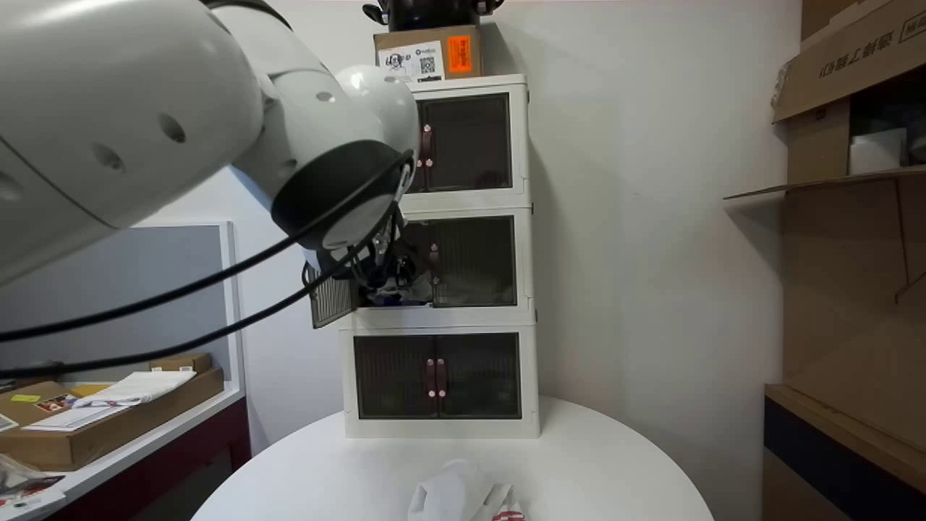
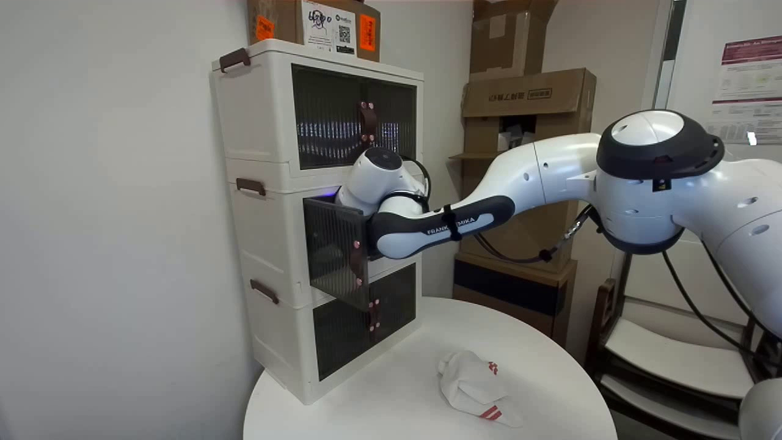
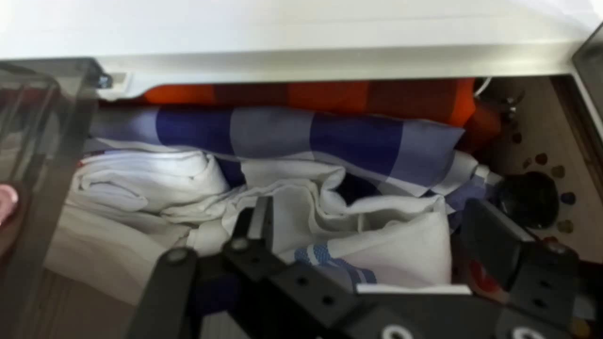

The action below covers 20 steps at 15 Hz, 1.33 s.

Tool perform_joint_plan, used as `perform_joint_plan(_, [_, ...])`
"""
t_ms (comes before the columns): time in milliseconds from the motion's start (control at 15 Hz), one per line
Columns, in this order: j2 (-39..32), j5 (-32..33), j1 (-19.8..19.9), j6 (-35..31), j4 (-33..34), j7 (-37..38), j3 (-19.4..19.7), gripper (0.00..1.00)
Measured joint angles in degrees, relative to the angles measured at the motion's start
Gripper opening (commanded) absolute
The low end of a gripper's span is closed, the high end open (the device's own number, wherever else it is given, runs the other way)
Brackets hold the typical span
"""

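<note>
My gripper (image 3: 372, 226) is open inside the middle compartment of the white cabinet (image 1: 440, 318). Its fingers are spread on either side of a white cloth with blue stripes (image 3: 405, 249); I cannot tell if they touch it. A folded white cloth (image 3: 141, 181) lies to the left in the wrist view. Behind are a blue and grey checked cloth (image 3: 273, 134) and an orange and brown checked cloth (image 3: 325, 94). A dark round object (image 3: 532, 200) is near the right finger. The compartment's ribbed door (image 2: 336, 250) stands open and hides the gripper in that exterior view.
The cabinet stands on a round white table (image 2: 379, 409). A crumpled white cloth with red stripes (image 2: 470, 382) lies on it. The compartment's other door (image 1: 474, 262) is closed. Cardboard boxes (image 2: 519, 183) and a chair (image 2: 678, 360) stand beyond the table.
</note>
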<state>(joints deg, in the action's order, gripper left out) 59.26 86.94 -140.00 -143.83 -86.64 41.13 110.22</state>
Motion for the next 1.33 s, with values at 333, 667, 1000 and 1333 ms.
perform_joint_plan(333, [3.29, 1.56, -0.06, 0.69, 1.27, 0.4, -1.62, 1.0])
perform_joint_plan(667, [3.29, 1.56, -0.07, 0.7, 1.34, 0.4, -1.7, 1.0])
perform_joint_plan(1000, [3.29, 1.56, -0.07, 0.7, 1.34, 0.4, -1.7, 1.0])
perform_joint_plan(1333, [3.3, 1.56, -0.07, 0.7, 1.35, 0.4, -1.7, 1.0])
